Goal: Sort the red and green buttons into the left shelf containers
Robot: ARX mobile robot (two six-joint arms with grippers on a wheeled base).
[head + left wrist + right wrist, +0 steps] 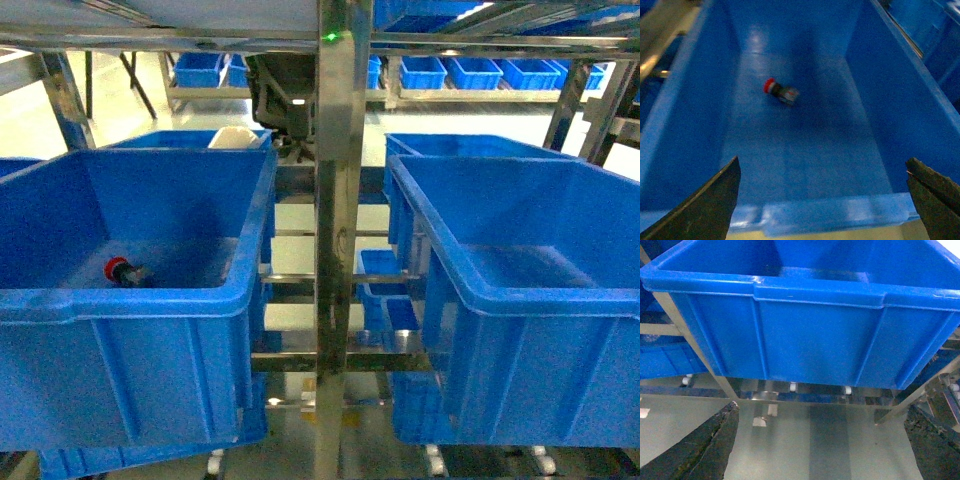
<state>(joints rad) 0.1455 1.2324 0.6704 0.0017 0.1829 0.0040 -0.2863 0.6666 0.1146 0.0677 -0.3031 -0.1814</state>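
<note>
You are facing a steel shelf rack (338, 200) whose shiny upright post splits the head view down the middle, with 2 large blue bins at the front. The left bin (60, 300) sits on the left of the post, deep and thick-rimmed, and the right bin (600, 290) sits on the other side of the post at about the same height. Behind them you can see more blue bins, and a row of smaller blue trays (470, 72) lines a far rack in the background. From the right wrist camera you look at the ribbed outer wall of a blue bin (805, 335) from above its rim, with the rack's metal rails and small white rollers under it. Your left gripper (822, 200) hangs over the near rim of the left bin (830, 212), its 2 dark fingers (710, 205) spread wide with nothing between them. Your right gripper (822, 445) is likewise spread wide and empty, its fingertips (705, 445) at the bottom corners of its view. The red button (124, 271) lies on its side on the floor of the left bin, red cap toward the left wall. You cannot see the green button in any view.
</note>
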